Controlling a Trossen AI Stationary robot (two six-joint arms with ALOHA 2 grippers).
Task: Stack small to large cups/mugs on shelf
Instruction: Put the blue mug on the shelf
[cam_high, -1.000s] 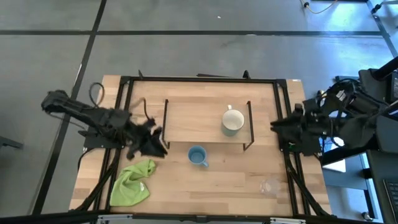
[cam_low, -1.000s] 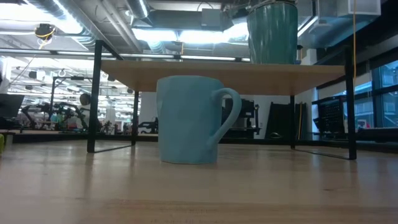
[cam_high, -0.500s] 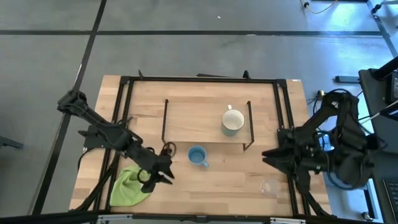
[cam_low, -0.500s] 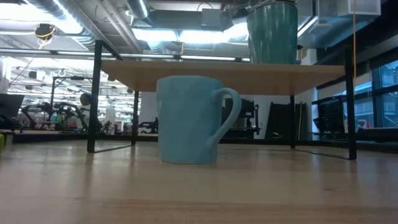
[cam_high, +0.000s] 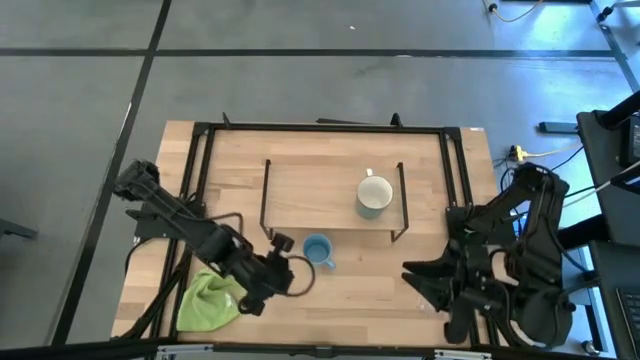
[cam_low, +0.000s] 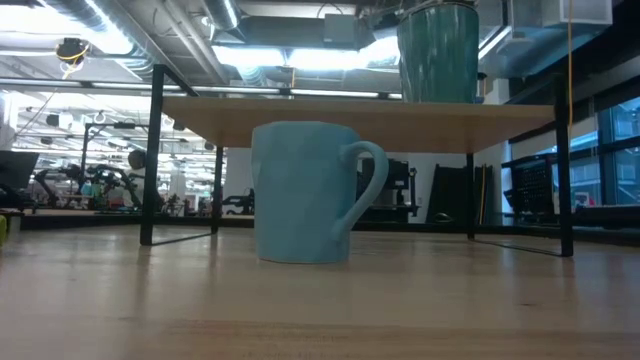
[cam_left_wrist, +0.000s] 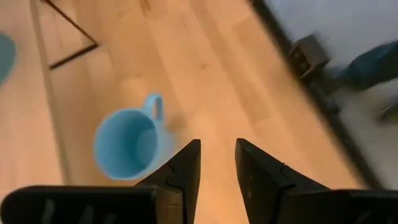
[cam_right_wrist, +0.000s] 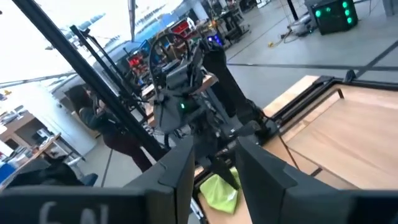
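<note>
The left gripper (cam_high: 283, 262) is seen just beside the blue mug (cam_high: 318, 250), its fingers parted by a narrow gap, nothing held. The right gripper (cam_high: 412, 277), likewise parted and empty, is poised near the glass cup (cam_high: 433, 299). The white mug (cam_high: 374, 194) is set on the shelf (cam_high: 310, 192).

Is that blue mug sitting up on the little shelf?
No, the light-blue mug stands on the tabletop in front of the shelf; only the cream-white mug is on top.
</note>
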